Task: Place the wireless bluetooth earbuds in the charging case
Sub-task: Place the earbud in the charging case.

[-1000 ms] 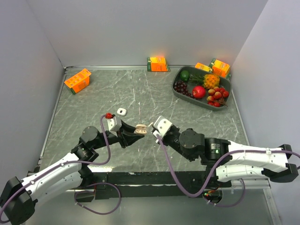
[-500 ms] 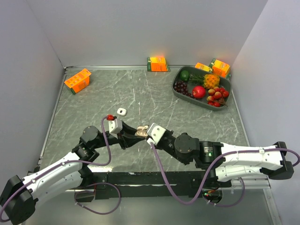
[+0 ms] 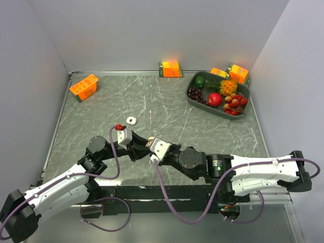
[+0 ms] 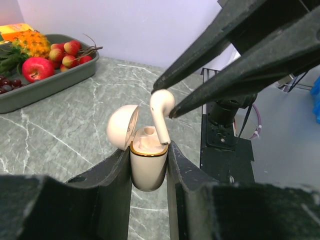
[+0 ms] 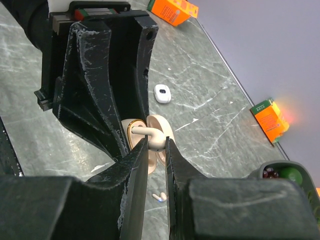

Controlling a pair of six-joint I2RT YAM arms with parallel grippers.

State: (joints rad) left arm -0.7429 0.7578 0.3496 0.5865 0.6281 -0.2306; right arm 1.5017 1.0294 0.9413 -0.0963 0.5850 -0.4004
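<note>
earbud (image 4: 161, 107), pinched by the right gripper (image 5: 156, 144), stands stem-down at a socket of the open charging case (image 4: 147, 167), not yet seated. left gripper (image 4: 148, 151) clamps the case over the tabletop. a second earbud (image 5: 160, 196) lies loose on the tabletop, to be inserted afterwards.

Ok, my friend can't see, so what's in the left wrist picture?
The left gripper grips an open beige charging case upright, and the right gripper holds a pale earbud stem-down at its opening. Behind, a tray of fruit sits on the table.
</note>
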